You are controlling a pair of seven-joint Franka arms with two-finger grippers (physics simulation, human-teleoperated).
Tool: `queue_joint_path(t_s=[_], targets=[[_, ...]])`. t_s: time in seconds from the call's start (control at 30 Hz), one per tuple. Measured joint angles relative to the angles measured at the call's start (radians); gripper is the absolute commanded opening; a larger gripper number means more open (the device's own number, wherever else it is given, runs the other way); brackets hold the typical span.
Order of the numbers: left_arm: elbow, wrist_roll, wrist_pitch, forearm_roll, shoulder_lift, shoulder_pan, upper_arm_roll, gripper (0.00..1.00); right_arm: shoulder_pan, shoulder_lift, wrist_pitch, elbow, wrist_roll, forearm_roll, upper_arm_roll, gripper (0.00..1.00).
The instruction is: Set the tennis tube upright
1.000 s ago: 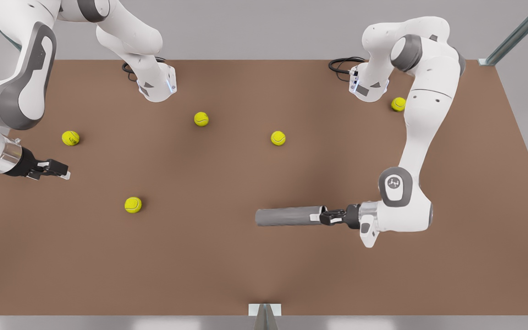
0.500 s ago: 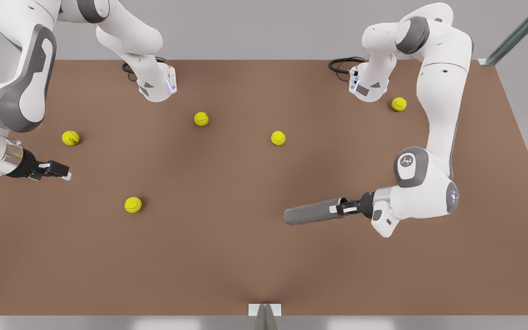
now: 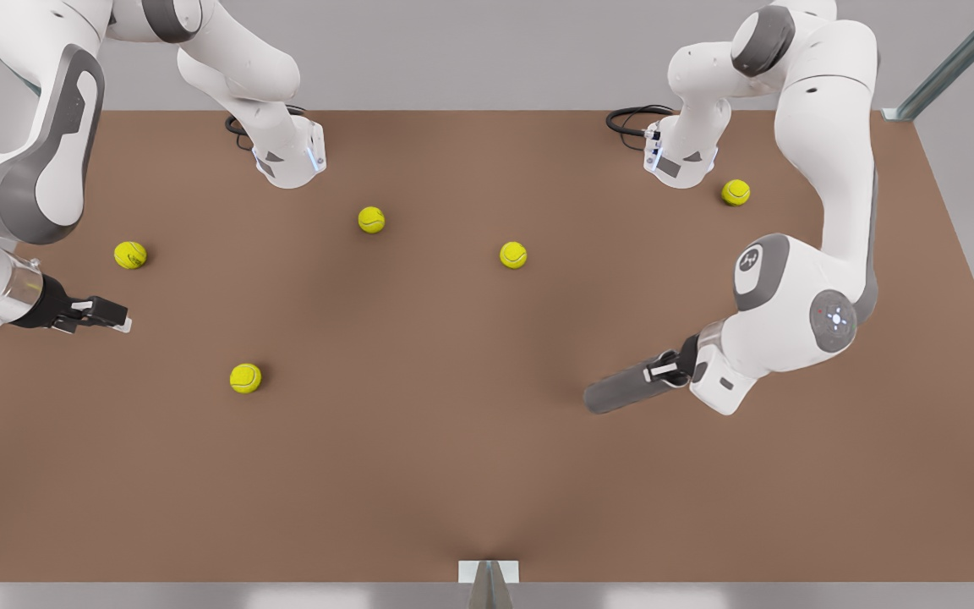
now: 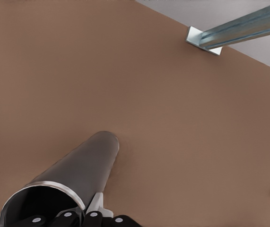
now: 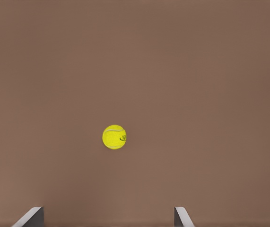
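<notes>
The left tool [image 3: 663, 370], at the front view's right, has its fingers clamped on the open end of the tennis tube [image 3: 622, 391], its arm bent low and forearm tilted. The right tool [image 3: 119, 320], at the front view's left, waits with fingers [image 5: 30, 217] spread apart.
</notes>
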Motion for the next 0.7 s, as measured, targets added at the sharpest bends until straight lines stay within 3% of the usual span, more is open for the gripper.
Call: queue_joint_path(t_s=[0.33, 0.7], targets=[[-0.004, 0.003, -0.044, 0.250, 0.019, -0.005, -0.002, 0.21, -0.002, 0.002, 0.000, 0.001, 0.000, 0.000, 0.000, 1.00], [-0.011, 0.000, -0.043, 0.339, 0.052, -0.003, 0.001, 0.21, -0.002, 0.001, 0.000, 0.001, 0.000, 0.000, 0.000, 1.00]])
